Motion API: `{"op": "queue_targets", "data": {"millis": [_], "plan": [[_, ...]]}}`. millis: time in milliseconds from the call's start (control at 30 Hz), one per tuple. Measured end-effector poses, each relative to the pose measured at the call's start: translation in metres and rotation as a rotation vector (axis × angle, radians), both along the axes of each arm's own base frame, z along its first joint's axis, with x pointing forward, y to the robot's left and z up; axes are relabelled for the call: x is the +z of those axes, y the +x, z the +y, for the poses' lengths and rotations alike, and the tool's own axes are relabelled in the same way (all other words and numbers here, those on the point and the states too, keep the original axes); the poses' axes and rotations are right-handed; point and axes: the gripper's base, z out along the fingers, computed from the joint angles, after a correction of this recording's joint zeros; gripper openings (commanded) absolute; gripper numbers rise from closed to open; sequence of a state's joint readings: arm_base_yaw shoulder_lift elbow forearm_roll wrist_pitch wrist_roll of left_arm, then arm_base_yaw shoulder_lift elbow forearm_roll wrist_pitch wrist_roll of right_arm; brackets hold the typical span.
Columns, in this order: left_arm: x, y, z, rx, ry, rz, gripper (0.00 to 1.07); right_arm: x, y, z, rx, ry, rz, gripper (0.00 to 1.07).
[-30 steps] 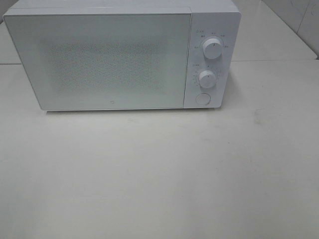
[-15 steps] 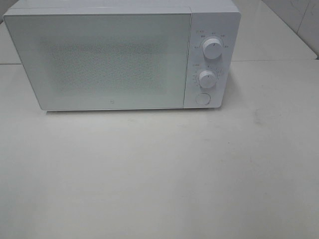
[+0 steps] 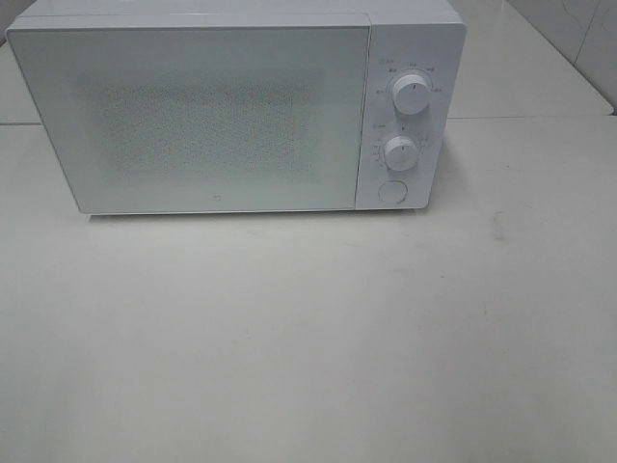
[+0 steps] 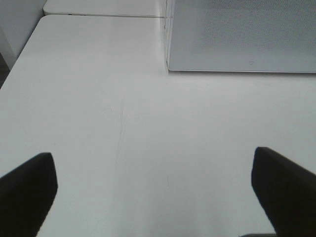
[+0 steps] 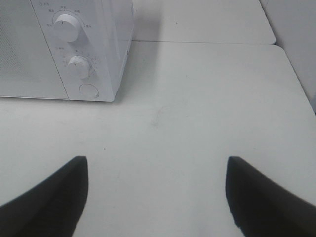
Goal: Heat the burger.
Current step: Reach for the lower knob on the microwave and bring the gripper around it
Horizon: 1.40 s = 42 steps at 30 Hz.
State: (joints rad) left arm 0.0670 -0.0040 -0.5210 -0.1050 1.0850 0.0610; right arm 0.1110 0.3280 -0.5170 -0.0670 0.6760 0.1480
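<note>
The burger is out of view in every frame. A white microwave (image 3: 231, 106) stands at the back of the table with its door shut; its two dials (image 3: 411, 95) and round button (image 3: 392, 191) are on its right side. The left wrist view shows my left gripper (image 4: 153, 182) wide open over bare tabletop, the microwave's front corner (image 4: 237, 39) beyond it. My right gripper (image 5: 155, 192) is also open with nothing between its fingers, facing the microwave's control panel (image 5: 74, 49). Neither gripper shows in the exterior high view.
The white table (image 3: 308, 338) stretches in front of the microwave. A seam between table sections runs behind it (image 5: 197, 42). A wall edge shows at the far right (image 5: 296, 39).
</note>
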Motion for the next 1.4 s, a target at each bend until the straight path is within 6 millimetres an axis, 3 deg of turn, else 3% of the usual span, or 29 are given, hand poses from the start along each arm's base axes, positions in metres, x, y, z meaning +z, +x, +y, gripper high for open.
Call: {"op": "queue_targets", "data": {"millis": [367, 933, 1400], "plan": [[0.000, 0.000, 0.000, 0.000, 0.000, 0.000, 1.00, -0.006, 0.041, 0.005, 0.009, -0.010, 0.073, 0.75], [0.000, 0.000, 0.000, 0.000, 0.000, 0.000, 1.00, -0.024, 0.099, 0.014, 0.028, 0.010, 0.039, 0.75], [0.000, 0.000, 0.000, 0.000, 0.000, 0.000, 1.00, -0.052, 0.147, 0.020, 0.041, 0.015, 0.032, 0.75]]}}
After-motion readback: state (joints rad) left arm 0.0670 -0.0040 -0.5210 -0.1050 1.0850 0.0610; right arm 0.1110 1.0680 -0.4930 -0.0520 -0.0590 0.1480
